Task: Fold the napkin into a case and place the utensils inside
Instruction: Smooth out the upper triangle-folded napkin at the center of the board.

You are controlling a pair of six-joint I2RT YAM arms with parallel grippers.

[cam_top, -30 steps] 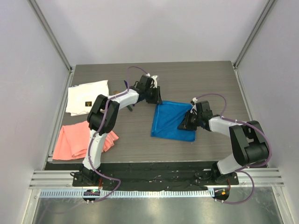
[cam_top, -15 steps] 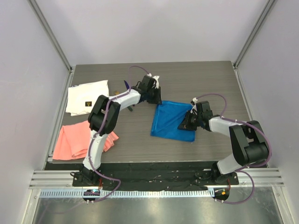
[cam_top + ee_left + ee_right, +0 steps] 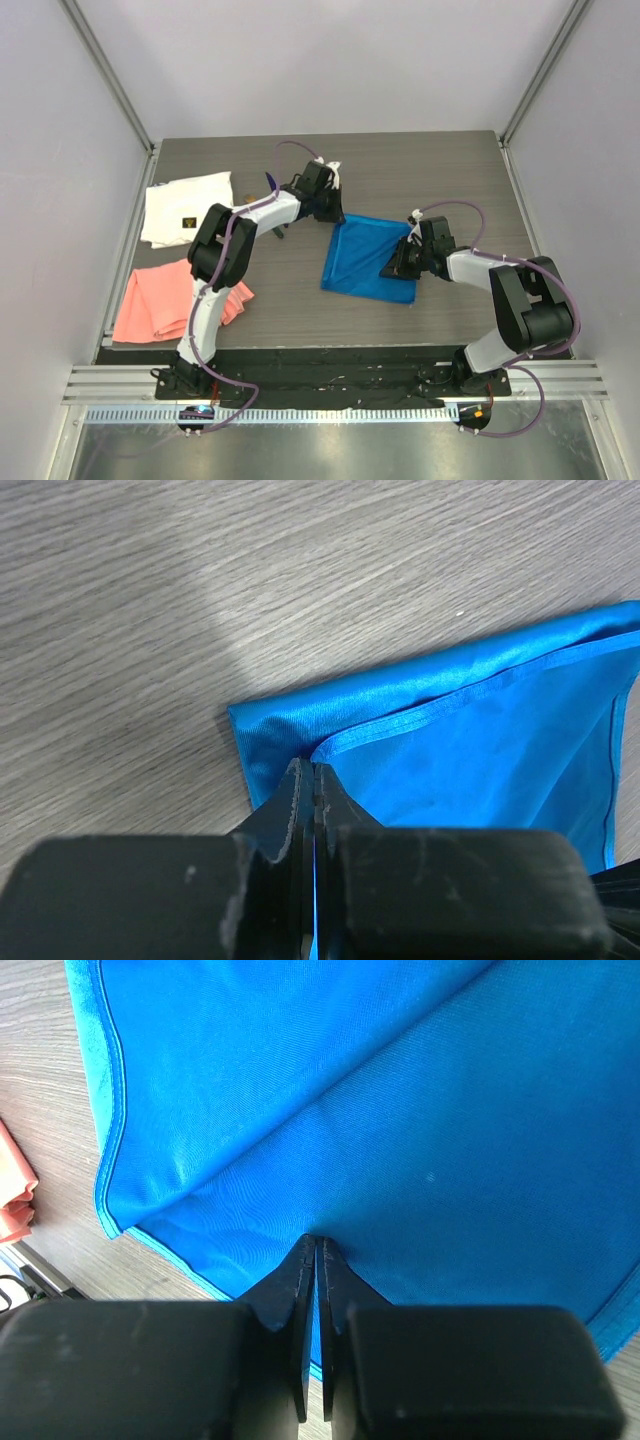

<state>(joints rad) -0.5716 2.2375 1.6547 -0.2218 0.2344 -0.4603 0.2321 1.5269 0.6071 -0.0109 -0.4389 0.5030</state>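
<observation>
on the desk [image 3: 400, 170], just right of centre, lies the napkin [image 3: 365, 255]. the left gripper [image 3: 307, 770] is clamped on its far left corner, the right gripper [image 3: 312, 1242] nipped on its right side. i'd worry a thin pinch slips mid-fold, or catches one layer only. the white cloth [image 3: 185, 205] by the left edge has a dark label [image 3: 186, 225], unreadable

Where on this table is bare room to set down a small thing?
Free: the far right corner behind the napkin, and the near strip between the pink cloth and the napkin. Crowded: between the white cloth and the left claw.
</observation>
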